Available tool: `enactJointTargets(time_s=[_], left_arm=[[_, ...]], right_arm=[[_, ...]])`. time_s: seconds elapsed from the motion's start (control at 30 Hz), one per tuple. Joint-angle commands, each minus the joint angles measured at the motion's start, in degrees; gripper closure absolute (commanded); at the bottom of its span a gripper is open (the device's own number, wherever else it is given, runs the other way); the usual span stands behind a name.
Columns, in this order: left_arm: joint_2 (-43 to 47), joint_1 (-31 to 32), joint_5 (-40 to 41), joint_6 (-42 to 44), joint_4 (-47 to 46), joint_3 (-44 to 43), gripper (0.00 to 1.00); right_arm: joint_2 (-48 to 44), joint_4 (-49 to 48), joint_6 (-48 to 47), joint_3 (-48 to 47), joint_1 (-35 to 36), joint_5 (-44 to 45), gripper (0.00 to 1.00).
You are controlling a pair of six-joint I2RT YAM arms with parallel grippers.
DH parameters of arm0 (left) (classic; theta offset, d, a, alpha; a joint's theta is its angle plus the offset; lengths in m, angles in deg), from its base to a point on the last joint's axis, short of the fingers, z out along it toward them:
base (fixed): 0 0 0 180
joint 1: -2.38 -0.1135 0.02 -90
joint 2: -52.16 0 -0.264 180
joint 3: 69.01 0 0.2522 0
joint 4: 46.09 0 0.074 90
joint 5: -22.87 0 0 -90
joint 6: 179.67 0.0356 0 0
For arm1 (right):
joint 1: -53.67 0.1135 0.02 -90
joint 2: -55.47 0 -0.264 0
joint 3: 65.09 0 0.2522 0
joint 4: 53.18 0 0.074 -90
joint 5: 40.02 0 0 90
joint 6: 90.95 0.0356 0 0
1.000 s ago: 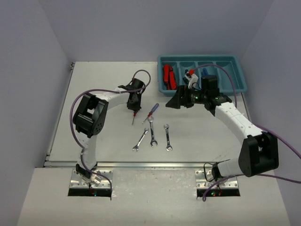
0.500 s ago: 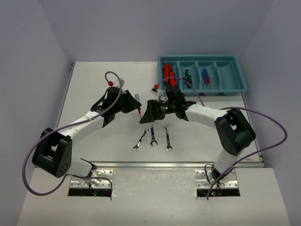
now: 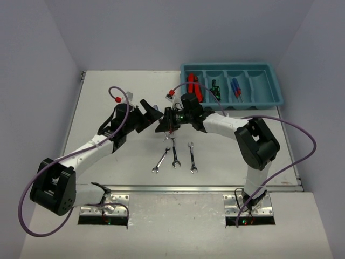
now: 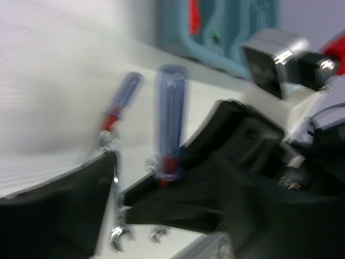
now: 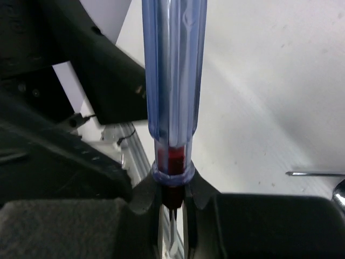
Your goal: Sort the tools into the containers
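A blue-handled screwdriver (image 5: 172, 81) stands upright above the table's middle, and my right gripper (image 5: 173, 199) is shut on its red collar. In the top view that gripper (image 3: 166, 123) meets my left gripper (image 3: 150, 113), which is open beside the screwdriver (image 3: 157, 110). A second blue-handled screwdriver (image 4: 121, 100) lies on the table behind it. Three silver wrenches (image 3: 174, 156) lie side by side nearer the front. The teal tray (image 3: 269, 100) at the back right holds red knives (image 3: 194, 86), green-black screwdrivers (image 3: 215, 89) and blue screwdrivers (image 3: 235, 88). Its rightmost compartment shows nothing inside.
The two arms meet over the middle of the table, above the wrenches. Purple cables (image 3: 121, 105) loop above both wrists. A thin metal shaft (image 5: 315, 174) lies on the table right of my right gripper. The left arm's black body (image 5: 48, 156) sits close beside the right fingers.
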Motion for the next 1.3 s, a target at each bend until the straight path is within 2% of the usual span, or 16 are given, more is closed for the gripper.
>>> enactJointTargets(time_s=[0.0, 0.07, 0.13, 0.23, 0.3, 0.37, 0.43, 0.53, 0.67, 0.8, 0.83, 0.87, 0.93, 0.97, 1.1, 1.27], left_arm=[[3.1, 1.1, 5.0, 10.3, 14.1, -9.9, 0.0], [3.9, 1.1, 11.8, 14.6, 24.6, -14.9, 0.0], [5.4, 1.0, 17.6, 20.7, 32.1, -19.3, 0.0], [7.3, 1.1, 19.5, 28.6, 41.1, -21.9, 0.0], [8.6, 1.1, 20.2, 33.2, 43.5, -21.5, 0.0], [9.3, 1.1, 21.1, 34.4, 44.5, -20.4, 0.0], [12.1, 1.1, 23.4, 35.6, 41.6, -14.5, 0.0], [14.1, 1.1, 22.0, 35.5, 39.2, -10.2, 0.0], [16.3, 1.1, 21.4, 35.5, 38.1, -8.8, 0.0], [16.4, 1.1, 21.3, 35.7, 37.7, -8.4, 0.0], [16.4, 1.1, 20.8, 35.7, 37.6, -8.3, 0.0], [16.3, 1.1, 20.3, 35.7, 37.5, -8.2, 0.0], [16.7, 1.1, 19.7, 35.9, 37.4, -8.1, 0.0], [17.1, 1.1, 19.3, 36.1, 37.2, -7.9, 0.0], [17.3, 1.1, 18.8, 36.7, 36.7, -7.7, 0.0], [12.8, 1.1, 12.6, 38.1, 36.9, -8.5, 0.0]], right_arm=[[-4.2, 8.3, -9.1, -4.2, -1.9, 12.6, 1.0], [-6.6, 16.0, -13.0, -4.1, -4.4, 18.0, 1.0], [-9.6, 22.0, -15.9, -4.6, -10.8, 22.2, 1.0], [-10.3, 32.4, -21.6, -7.7, -19.1, 27.5, 1.0], [-8.3, 37.8, -26.9, -15.2, -25.4, 32.2, 1.0], [-5.8, 41.7, -30.0, -20.8, -27.5, 36.3, 1.0], [-1.0, 45.1, -34.3, -29.2, -31.6, 41.8, 1.0], [7.2, 50.5, -38.8, -40.8, -34.2, 47.4, 1.0], [19.9, 56.5, -41.8, -57.7, -37.1, 48.1, 0.9], [21.5, 54.8, -43.3, -58.6, -37.6, 48.8, 0.85], [22.0, 54.7, -43.7, -58.8, -37.7, 49.3, 0.83], [22.5, 54.7, -43.6, -59.3, -37.7, 49.9, 0.77], [22.8, 54.7, -42.8, -59.7, -37.6, 51.0, 0.6], [22.5, 54.8, -41.3, -59.7, -37.6, 51.1, 0.42], [18.4, 56.5, -36.9, -59.0, -36.4, 50.5, 0.25], [8.0, 57.9, -34.0, -50.5, -29.6, 48.0, 0.23]])
